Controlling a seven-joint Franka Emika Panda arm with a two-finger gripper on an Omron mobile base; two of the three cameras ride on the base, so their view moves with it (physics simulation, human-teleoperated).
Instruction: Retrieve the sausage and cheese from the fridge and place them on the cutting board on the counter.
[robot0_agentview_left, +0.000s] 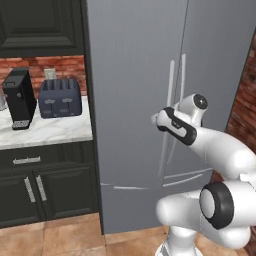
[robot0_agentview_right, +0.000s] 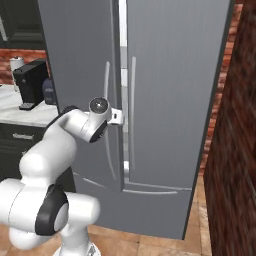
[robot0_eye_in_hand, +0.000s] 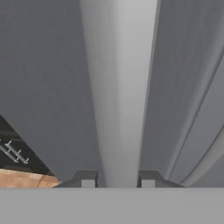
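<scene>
Two tall grey steel doors of the French-door fridge (robot0_agentview_left: 135, 90) take the centre of both base views, each with a long curved handle (robot0_agentview_right: 107, 120). In the right base view we see the left door standing slightly ajar, a pale strip of interior showing in the gap.

At the left of the left base view, the white marble counter with grey veins (robot0_agentview_left: 45, 131) carries a black coffee machine (robot0_agentview_left: 20, 98) and a dark blue toaster (robot0_agentview_left: 60, 97), with red brick wall behind, dark cabinet fronts (robot0_agentview_left: 45, 187) below and brown floor tiles (robot0_agentview_left: 65, 235) at the bottom. A brick wall also fills the right side of the right base view. We can read no writing or labels anywhere.

In the hand view, the gripper (robot0_eye_in_hand: 118, 179) sits at the bottom centre, its two dark fingertips (robot0_eye_in_hand: 87, 179) clamped on either side of the pale grey handle that runs up the frame. That view also catches cabinet handles at the lower left. The base views hide the fingers behind the white wrist, which presses up against the handle of the left door.
</scene>
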